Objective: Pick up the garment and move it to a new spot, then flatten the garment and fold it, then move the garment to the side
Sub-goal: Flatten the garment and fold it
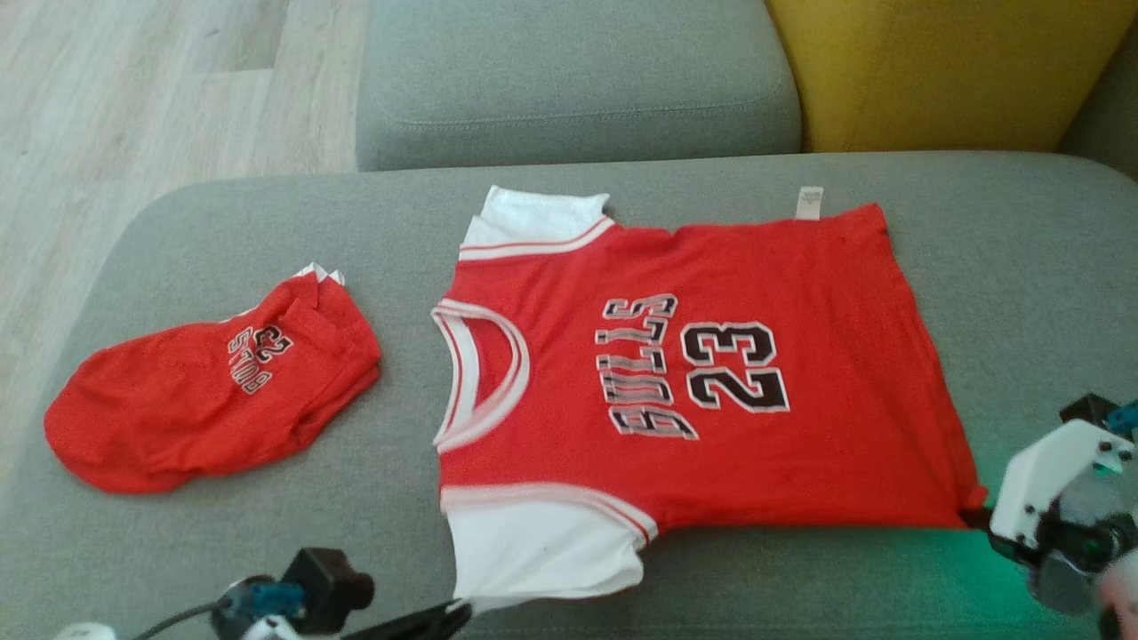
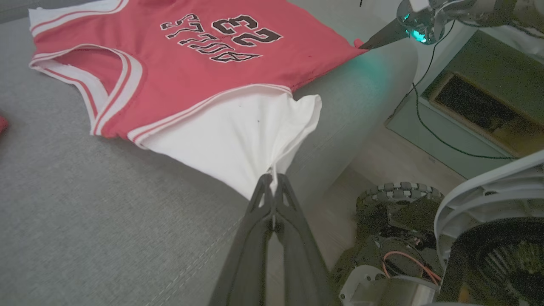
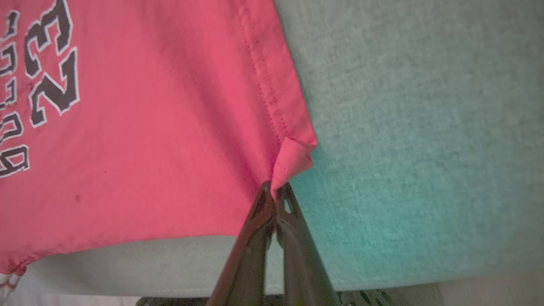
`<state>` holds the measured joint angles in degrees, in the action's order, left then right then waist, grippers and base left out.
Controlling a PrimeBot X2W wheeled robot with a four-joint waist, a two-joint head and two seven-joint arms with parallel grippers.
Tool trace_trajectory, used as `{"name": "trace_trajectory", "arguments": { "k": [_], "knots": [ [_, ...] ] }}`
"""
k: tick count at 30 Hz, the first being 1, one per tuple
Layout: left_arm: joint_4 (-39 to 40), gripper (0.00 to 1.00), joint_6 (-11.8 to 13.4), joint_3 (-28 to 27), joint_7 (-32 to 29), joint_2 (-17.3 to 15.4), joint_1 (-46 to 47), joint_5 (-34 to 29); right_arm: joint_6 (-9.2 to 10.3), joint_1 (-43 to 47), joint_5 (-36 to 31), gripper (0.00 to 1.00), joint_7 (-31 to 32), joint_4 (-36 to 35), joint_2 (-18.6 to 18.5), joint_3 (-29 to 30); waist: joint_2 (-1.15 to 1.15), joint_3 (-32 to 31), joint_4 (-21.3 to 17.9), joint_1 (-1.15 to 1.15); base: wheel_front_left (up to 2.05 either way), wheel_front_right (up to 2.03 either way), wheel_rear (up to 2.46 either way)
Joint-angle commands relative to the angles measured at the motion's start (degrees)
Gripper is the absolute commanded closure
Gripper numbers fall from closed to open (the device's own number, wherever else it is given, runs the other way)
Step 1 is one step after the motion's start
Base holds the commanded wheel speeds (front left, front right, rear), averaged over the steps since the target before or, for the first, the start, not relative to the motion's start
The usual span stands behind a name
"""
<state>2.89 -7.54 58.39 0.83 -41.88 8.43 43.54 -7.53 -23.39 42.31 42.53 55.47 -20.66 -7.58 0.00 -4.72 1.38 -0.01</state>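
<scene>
The garment (image 1: 693, 382) is a red jersey with white sleeves and "BULLS 23" on it, spread flat on the grey couch seat (image 1: 1022, 293), neck to the left. My left gripper (image 2: 272, 178) is shut on the near white sleeve (image 2: 238, 136); its dark fingertips (image 1: 449, 615) show at the bottom edge of the head view. My right gripper (image 3: 274, 189) is shut on the jersey's near hem corner (image 3: 293, 159), with its white wrist (image 1: 1058, 489) at the lower right. The same gripper (image 2: 369, 42) appears far off in the left wrist view, pinching that corner.
A second red garment (image 1: 213, 391) lies folded on the seat's left end. Grey back cushion (image 1: 578, 80) and yellow cushion (image 1: 942, 71) stand behind. Wooden floor (image 1: 133, 107) lies to the left. The robot's wheeled base (image 2: 399, 199) sits just below the seat's near edge.
</scene>
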Motion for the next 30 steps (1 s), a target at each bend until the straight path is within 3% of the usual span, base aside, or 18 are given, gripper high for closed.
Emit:
{"name": "trace_trajectory", "arguments": {
  "k": [1,10,20,30],
  "knots": [
    [1.7,1.0,0.1,-2.4,0.0,-2.9,2.6,0.7,0.04,0.1,0.6,1.0,1.2,-2.9,-2.3,-1.2,0.0,-0.1,0.0,0.01,0.0,0.0,0.0],
    [2.9,1.0,0.1,-2.8,0.7,-4.1,4.5,1.6,0.04,2.9,1.1,1.0,4.8,-13.3,-4.3,3.8,0.0,0.7,0.0,0.01,0.0,0.0,0.0],
    [2.5,1.0,0.2,-7.1,3.0,-1.7,10.4,3.3,0.04,-0.4,-4.6,1.0,8.3,-18.2,-0.5,11.1,0.0,3.1,0.2,0.01,0.0,0.0,0.0],
    [-1.6,1.0,0.2,-8.7,3.8,0.8,17.5,2.1,0.04,-6.9,-13.4,1.0,7.5,-19.3,4.8,17.6,0.0,7.5,-0.1,0.01,0.0,0.0,0.0]
  ]
}}
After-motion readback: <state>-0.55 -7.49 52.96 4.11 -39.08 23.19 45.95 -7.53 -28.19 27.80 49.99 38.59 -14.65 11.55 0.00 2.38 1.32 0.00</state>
